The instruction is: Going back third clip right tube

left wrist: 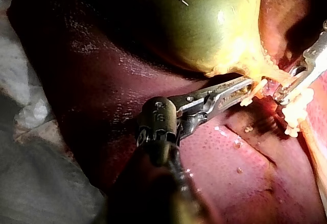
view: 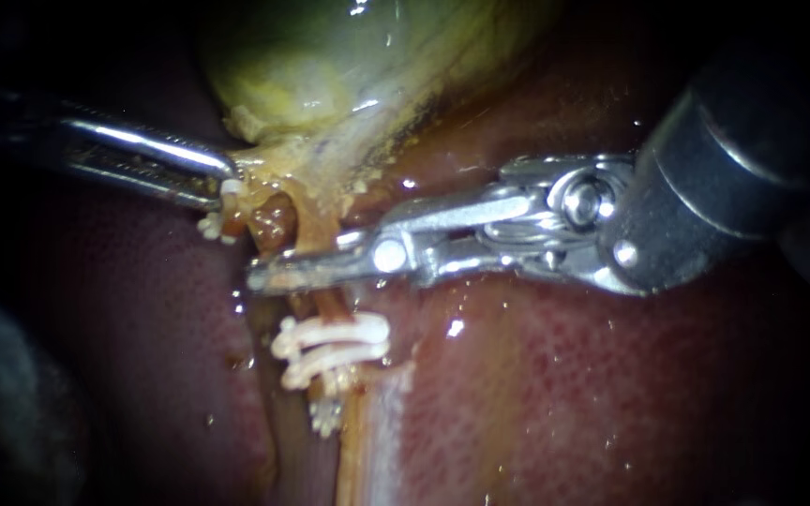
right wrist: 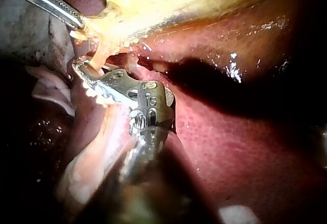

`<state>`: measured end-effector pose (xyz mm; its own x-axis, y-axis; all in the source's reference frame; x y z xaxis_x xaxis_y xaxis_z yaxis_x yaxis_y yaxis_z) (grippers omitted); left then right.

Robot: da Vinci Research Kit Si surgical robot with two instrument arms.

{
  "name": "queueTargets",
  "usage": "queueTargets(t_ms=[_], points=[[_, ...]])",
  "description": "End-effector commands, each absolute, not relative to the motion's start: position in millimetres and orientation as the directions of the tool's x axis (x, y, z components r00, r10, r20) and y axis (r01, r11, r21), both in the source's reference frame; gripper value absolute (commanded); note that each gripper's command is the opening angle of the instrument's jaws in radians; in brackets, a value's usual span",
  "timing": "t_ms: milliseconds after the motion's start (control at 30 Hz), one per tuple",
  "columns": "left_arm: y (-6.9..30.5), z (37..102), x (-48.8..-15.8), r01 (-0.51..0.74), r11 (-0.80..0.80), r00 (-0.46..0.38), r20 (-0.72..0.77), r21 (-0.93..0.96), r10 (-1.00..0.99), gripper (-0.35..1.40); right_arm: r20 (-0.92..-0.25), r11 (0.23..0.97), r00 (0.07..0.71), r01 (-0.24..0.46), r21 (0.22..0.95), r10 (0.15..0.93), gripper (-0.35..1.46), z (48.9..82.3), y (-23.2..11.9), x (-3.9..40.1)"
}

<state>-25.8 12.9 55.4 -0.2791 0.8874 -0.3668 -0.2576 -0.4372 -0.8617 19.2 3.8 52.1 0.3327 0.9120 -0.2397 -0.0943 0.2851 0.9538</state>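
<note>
Reaching in from the left, the left instrument (view: 223, 179) has its claw pinching the yellowish neck of the gallbladder (view: 330, 56), with a small white clip (view: 230, 188) right at its tip. To the right of that, the right tube (view: 330, 302) runs down over the liver (view: 611, 394) and carries two white clips (view: 335, 342), stacked close together. Just above them the right instrument (view: 269, 275) lies across the tube, its claw narrowly spread and gripping nothing.
</note>
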Motion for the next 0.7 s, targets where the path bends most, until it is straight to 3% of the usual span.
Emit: queueTargets(t_ms=[33, 100, 200, 400, 700], points=[[12.9, 55.4, -25.8, -0.258, -0.437, -0.279, -0.367, -0.862, 0.888, -0.35, -0.241, 0.285, 0.336, -0.089, 0.954, 0.911, -0.32, 52.1, 3.7, 19.2], [12.9, 55.4, -25.8, -0.258, -0.437, -0.279, -0.367, -0.862, 0.887, -0.35, -0.265, 0.303, 0.332, -0.070, 0.950, 0.905, 0.02, 52.1, 3.5, 19.3], [12.9, 55.4, -25.8, -0.258, -0.437, -0.279, -0.367, -0.862, 0.887, -0.35, -0.352, 0.383, 0.330, -0.032, 0.923, 0.876, 0.35, 52.6, 3.2, 19.6], [12.9, 55.4, -25.8, -0.258, -0.438, -0.279, -0.367, -0.861, 0.887, -0.35, -0.479, 0.510, 0.310, -0.023, 0.860, 0.822, 0.50, 54.8, 2.2, 20.4], [12.9, 55.4, -25.8, -0.258, -0.438, -0.279, -0.367, -0.861, 0.887, -0.35, -0.581, 0.614, 0.290, -0.029, 0.789, 0.761, 0.50, 57.5, 2.7, 18.9]])
